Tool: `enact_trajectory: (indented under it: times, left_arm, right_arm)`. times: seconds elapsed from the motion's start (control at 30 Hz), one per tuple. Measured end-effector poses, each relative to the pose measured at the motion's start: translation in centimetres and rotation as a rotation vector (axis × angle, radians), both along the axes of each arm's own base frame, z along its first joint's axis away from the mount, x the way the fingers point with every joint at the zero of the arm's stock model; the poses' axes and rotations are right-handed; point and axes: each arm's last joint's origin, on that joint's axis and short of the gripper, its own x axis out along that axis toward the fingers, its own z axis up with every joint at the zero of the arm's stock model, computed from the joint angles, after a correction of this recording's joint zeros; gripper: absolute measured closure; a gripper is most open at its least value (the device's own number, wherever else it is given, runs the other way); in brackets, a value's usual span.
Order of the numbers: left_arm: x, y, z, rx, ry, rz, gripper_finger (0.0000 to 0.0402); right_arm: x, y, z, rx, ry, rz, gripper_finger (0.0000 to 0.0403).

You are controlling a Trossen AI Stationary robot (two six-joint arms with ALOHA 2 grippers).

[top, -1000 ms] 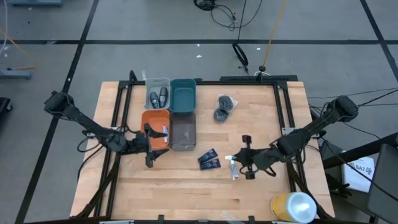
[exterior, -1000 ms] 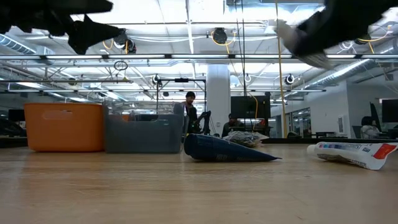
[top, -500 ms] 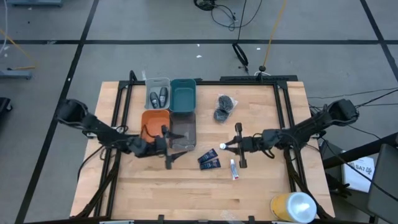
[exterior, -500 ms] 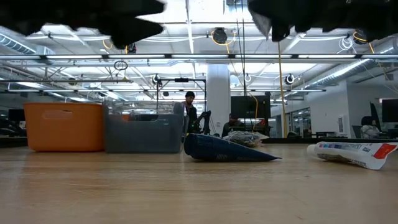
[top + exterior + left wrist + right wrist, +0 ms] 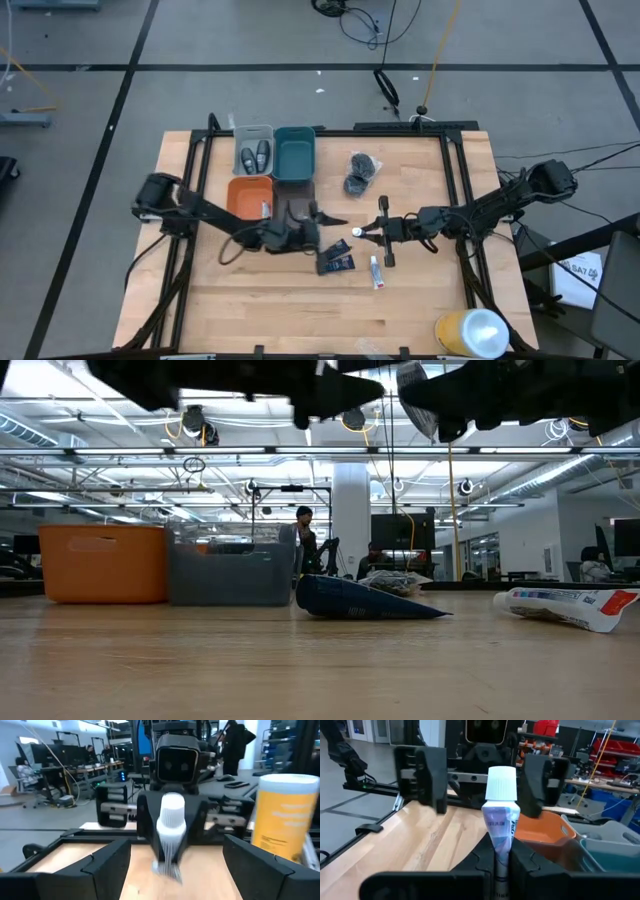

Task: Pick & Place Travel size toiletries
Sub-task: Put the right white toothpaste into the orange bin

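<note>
The white tube (image 5: 500,822) is clamped by its flat tail between the closed jaws of the right gripper (image 5: 380,229), raised above the middle of the tabletop (image 5: 420,310), its long axis level and its cap aimed straight at the left gripper (image 5: 322,216). That gripper faces it cap-on with jaws spread wide, so the hand-over looks to turn on the cap end entering that gap. Both arms reach in high over mid-tabletop, beside the orange bin (image 5: 243,193).

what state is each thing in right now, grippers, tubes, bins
right gripper: shut on a white-capped tube, held up off the table
left gripper: open, facing the tube
second white tube: lying on the table
orange bin: holds a white tube
</note>
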Motion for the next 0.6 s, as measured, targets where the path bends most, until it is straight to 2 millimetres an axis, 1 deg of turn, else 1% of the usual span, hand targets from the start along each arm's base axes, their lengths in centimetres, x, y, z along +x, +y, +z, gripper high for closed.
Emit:
enact_trajectory:
  times: [0.13,0.23,0.43,0.6]
  left_arm:
    - [2.1,-0.1,-0.4,0.038,-0.003,-0.018,0.0096]
    - [2.9,-0.2,-0.4,0.05,-0.009,-0.067,0.0096]
    - [3.1,0.0,-0.4,0.06,-0.014,-0.066,0.0096]
    - [3.1,0.0,-0.4,0.086,-0.014,-0.064,0.0096]
  right_arm:
    - [0.0,0.1,-0.1,0.026,0.006,0.028,0.039]
    - [0.1,0.3,-0.3,0.022,0.018,0.058,0.039]
    - [0.3,0.6,-0.8,0.015,0.034,0.065,0.039]
    - [0.3,0.6,-0.7,0.016,0.024,0.068,0.039]
